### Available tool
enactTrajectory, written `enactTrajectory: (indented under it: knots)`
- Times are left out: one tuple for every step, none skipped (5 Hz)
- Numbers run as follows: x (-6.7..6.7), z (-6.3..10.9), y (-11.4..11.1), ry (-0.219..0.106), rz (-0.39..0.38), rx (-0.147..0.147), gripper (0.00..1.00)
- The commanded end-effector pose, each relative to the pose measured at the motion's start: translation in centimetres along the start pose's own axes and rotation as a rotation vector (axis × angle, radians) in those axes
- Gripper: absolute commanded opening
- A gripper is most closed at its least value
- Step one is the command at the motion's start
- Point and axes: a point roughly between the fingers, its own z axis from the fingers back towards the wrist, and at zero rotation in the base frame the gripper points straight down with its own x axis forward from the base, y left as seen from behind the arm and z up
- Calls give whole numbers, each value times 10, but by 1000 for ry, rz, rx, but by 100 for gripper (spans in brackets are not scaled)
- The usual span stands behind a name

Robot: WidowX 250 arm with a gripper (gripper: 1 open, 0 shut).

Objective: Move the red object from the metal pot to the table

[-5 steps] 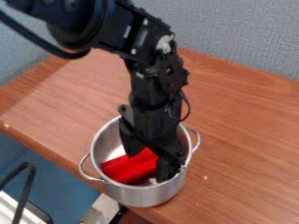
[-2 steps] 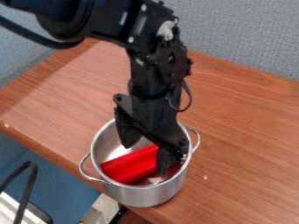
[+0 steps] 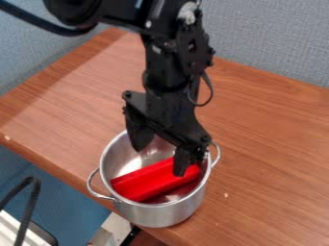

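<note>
Open black fingers [image 3: 164, 139] over the metal pot [image 3: 150, 197], red object [image 3: 156, 181] inside, perhaps untouched.
</note>
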Motion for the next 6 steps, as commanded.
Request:
enactTrajectory:
  knots:
    - [3,0,9,-53,7,17,100]
    - [-3,-11,12,-70,7,32,0]
    - [-3,-4,14,-74,20,3,100]
    - [-7,7,16,-81,41,-28,100]
    - [-9,2,20,-56,62,-37,100]
    - [-12,-5,33,-51,124,-31,100]
